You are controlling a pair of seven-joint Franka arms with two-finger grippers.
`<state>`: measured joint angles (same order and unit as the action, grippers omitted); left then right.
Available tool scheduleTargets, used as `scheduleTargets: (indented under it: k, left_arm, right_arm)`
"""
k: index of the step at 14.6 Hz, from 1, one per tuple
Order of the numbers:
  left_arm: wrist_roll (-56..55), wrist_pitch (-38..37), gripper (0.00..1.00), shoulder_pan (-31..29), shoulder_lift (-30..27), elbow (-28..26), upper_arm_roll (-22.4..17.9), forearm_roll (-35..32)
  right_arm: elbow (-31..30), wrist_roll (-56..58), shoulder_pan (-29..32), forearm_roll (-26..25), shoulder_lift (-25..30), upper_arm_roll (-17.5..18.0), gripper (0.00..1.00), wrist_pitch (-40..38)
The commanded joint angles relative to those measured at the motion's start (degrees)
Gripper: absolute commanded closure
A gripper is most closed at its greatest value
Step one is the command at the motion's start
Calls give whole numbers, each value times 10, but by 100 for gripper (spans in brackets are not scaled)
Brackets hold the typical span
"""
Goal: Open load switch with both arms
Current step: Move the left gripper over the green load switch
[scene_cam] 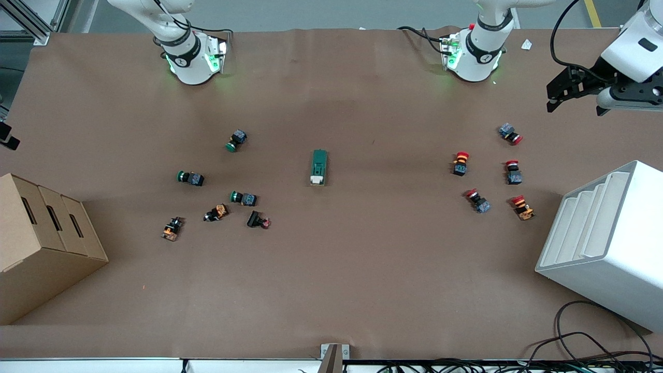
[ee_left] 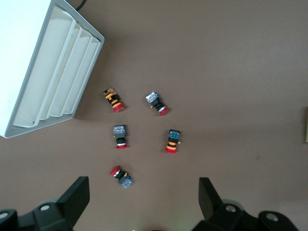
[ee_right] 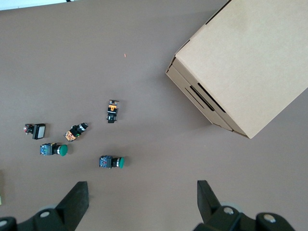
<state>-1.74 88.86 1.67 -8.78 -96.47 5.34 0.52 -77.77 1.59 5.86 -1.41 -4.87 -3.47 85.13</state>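
The load switch [scene_cam: 318, 167], a dark green block whose white lever end points toward the front camera, lies flat at the table's middle with nothing touching it. My left gripper [scene_cam: 575, 108] hangs open over the left arm's end of the table, above the red push buttons [ee_left: 120, 177], and nothing sits between its fingers [ee_left: 77, 197]. Only a black piece of my right gripper [scene_cam: 8, 135] shows at the table's edge at the right arm's end. In the right wrist view that gripper [ee_right: 142, 202] is open and empty above the green push buttons [ee_right: 111, 162].
A cardboard box [scene_cam: 41, 243] stands at the right arm's end, and a white slotted rack [scene_cam: 606, 238] at the left arm's end. Green and orange buttons [scene_cam: 242, 198] lie scattered between the box and the switch. Several red buttons [scene_cam: 461, 163] lie between the switch and the rack.
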Motion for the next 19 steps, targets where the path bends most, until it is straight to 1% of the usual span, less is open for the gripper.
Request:
scheduleTargets:
  k: [1, 3, 6, 7, 10, 14, 16, 18, 19]
  left_arm:
    - [-19, -4, 0, 2, 3, 8, 1, 14]
    - [-12, -4, 0, 3, 7, 9, 1, 10]
    - [-12, -4, 0, 10, 39, 37, 5, 8]
    - [-20, -3, 0, 11, 53, 45, 17, 8]
    - [-43, 31, 0, 12, 77, 34, 84, -4]
    - [-154, 88, 0, 15, 122, 22, 154, -10]
    - [-220, 148, 0, 16, 133, -9, 193, -10]
    - [-291, 232, 0, 18, 154, -52, 238, -10]
    - [-317, 269, 0, 30, 162, -68, 250, -10]
  right_arm:
    - [5, 1, 8, -9, 0, 7, 0, -6]
    - [5, 4, 9, -6, -1, 8, 0, -5]
    - [4, 1, 5, 2, -3, 8, 0, -4]
    - [3, 0, 5, 2, -3, 8, 0, -5]
    - [3, 3, 6, 2, -4, 8, 0, -6]
    - [3, 3, 5, 3, -4, 9, 0, -7]
    - [3, 3, 5, 2, -4, 9, 0, -7]
    - [4, 3, 6, 2, -4, 9, 0, -7]
    - [4, 4, 6, 2, -4, 9, 0, -8]
